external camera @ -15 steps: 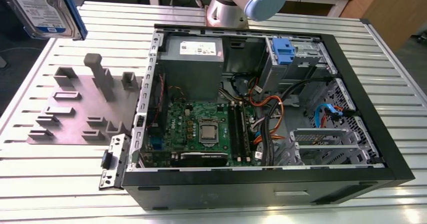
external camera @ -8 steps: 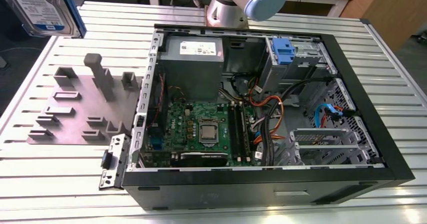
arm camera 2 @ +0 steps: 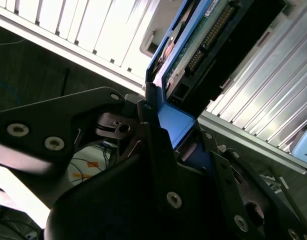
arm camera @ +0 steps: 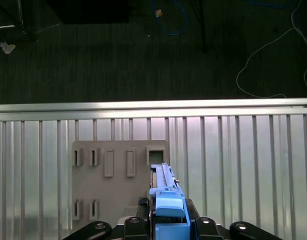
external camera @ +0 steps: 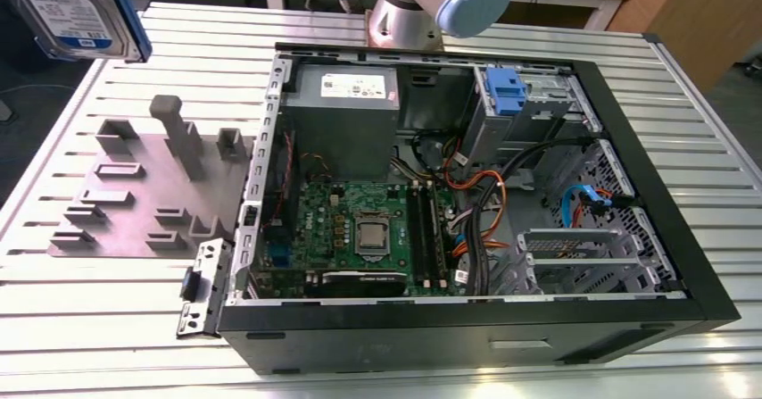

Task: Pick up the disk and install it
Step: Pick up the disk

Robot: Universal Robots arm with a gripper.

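The black gripper (arm camera: pixel 167 212) is clamped on the flat silver-grey disk (arm camera: pixel 162 179) by its blue plastic side rails. It holds the disk edge-on, clear of the ribbed aluminium table (external camera: pixel 120 319), over the grey slotted fixture plate (arm camera: pixel 118 150) (beside the open black computer case (external camera: pixel 666 265)).

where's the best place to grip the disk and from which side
Across its thin thickness, pads on the two broad flat faces, coming in over a blue-railed edge near one end. In the first wrist view the disk is edge-on, a narrow slab, so the flat parallel faces likely offer the firmest seat. The gripper is shut on it this way.
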